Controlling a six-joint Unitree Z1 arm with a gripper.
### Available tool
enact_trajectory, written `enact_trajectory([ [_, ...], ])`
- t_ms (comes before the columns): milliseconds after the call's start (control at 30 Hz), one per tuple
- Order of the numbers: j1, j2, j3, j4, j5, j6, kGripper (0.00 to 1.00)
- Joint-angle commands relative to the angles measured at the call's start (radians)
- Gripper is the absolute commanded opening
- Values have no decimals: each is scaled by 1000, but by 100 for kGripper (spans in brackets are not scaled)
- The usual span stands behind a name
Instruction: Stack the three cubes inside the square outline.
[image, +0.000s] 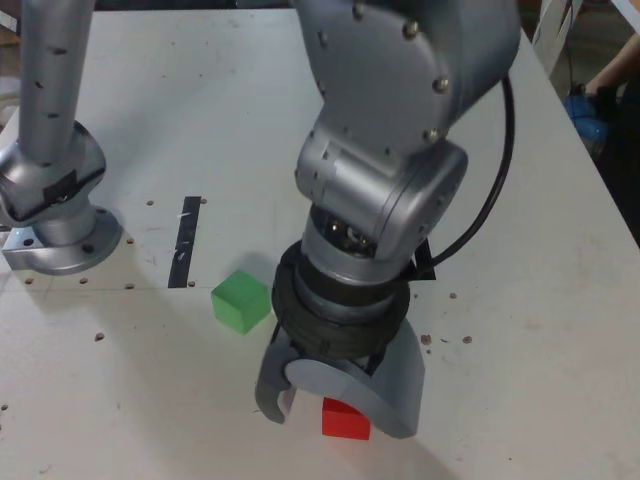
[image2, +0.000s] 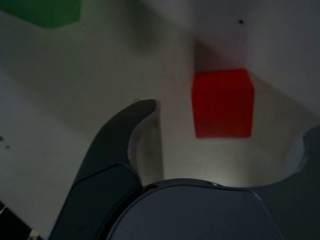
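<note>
Gripper (image: 325, 395) was open, nothing held. Red cube (image2: 223, 107) looked light, stiff; best pinched mid-height on 2 opposite faces.

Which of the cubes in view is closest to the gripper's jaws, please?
The red cube: it sits just ahead of the open gripper's jaws, while the green cube lies off to one side.

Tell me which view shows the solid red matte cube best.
The wrist view: the solid red matte cube shows whole there. In the exterior view, the grey gripper hides its upper part.
</note>
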Motion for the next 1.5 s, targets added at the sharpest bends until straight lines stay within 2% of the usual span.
enact_trajectory([
  [0, 4, 0, 5, -12, 5, -3, 89],
  [233, 11, 10, 27, -44, 19, -7, 83],
  [500, 25, 14, 67, -75, 18, -6, 76],
  [700, 25, 15, 76, -79, 20, -4, 65],
  [867, 27, 16, 93, -106, 22, -3, 61],
  [1033, 32, 19, 106, -134, 26, 0, 53],
  [1267, 34, 16, 92, -128, 32, 9, 38],
  [1367, 34, 13, 78, -107, 33, 15, 35],
  [1467, 38, -8, 64, -69, 50, 21, 34],
])
